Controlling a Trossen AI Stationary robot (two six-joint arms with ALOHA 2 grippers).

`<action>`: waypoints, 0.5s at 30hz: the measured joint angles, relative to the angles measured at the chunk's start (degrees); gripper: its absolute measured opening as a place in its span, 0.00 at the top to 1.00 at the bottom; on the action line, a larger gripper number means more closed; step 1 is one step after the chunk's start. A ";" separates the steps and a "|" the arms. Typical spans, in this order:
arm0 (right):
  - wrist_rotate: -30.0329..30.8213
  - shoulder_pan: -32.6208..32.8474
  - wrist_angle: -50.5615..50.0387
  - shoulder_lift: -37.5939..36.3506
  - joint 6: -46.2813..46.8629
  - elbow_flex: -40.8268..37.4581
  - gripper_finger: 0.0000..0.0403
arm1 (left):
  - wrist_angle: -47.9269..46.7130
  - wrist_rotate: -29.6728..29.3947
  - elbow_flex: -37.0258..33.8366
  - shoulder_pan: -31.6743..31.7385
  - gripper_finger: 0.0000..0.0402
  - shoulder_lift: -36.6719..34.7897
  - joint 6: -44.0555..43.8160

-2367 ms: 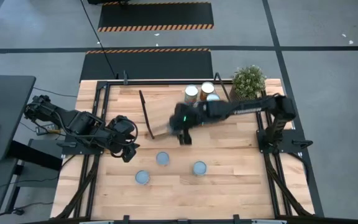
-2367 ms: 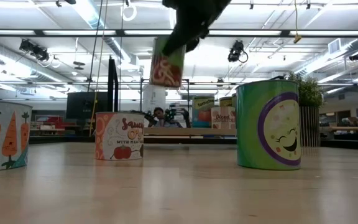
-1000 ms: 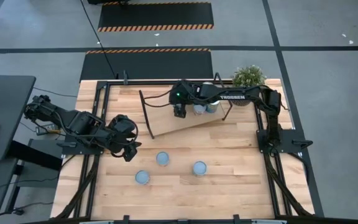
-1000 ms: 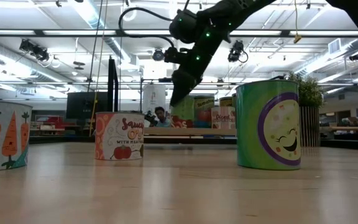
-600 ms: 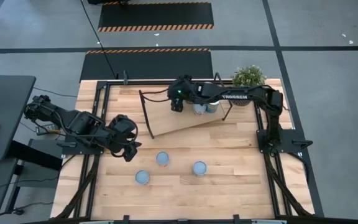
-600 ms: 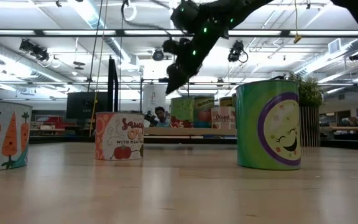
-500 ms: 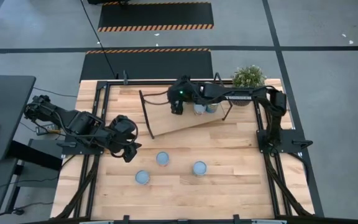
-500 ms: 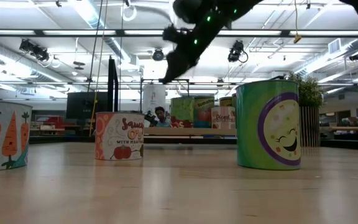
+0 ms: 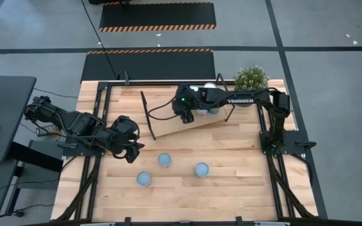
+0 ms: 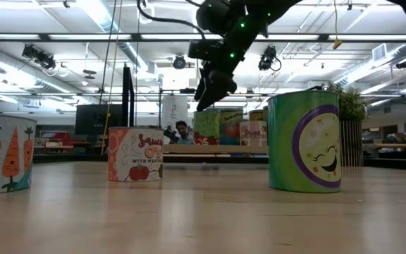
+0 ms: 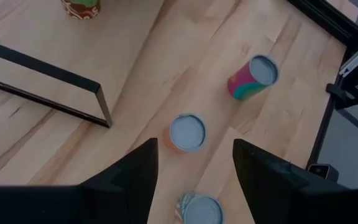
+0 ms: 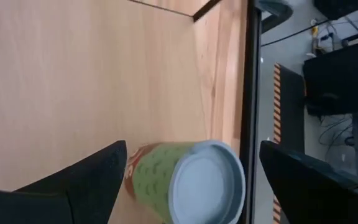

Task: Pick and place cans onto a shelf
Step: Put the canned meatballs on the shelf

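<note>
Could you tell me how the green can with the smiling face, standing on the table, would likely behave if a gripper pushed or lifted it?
The green can stands upright on a flat base, so a low push would probably slide it across the table. A high push might tip it, and its round body would then roll. It looks rigid, so a firm squeeze should hold.

Right gripper (image 9: pixel 185 117) and arm cover most of the shelf cans (image 9: pixel 209 86) from above; count under it can't be told. Low view: carrot can (image 10: pixel 4 153) cut off at 9 o'clock edge; shelf (image 10: pixel 210 149) partly hidden behind near cans, far labels too small to read. Left wrist view: can (image 11: pixel 200 210) at 6 o'clock cut by frame edge. Left gripper (image 9: pixel 129 152) fingertips too dark to make out from above.
</note>
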 joint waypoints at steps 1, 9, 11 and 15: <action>0.01 -0.30 0.80 0.00 -0.01 -0.54 0.07 | 0.04 -0.09 0.02 -0.02 0.47 0.00 0.01; 3.79 -2.86 5.38 1.09 -0.03 -2.42 0.07 | 0.13 -0.28 0.01 -0.01 0.47 0.00 0.05; 4.33 -3.47 7.30 1.48 -0.01 -2.30 0.07 | 0.15 -0.34 0.00 -0.02 0.47 0.00 0.08; 6.21 -4.31 8.83 1.84 0.13 -2.32 0.07 | 0.20 -0.34 0.01 -0.02 0.47 -0.01 0.10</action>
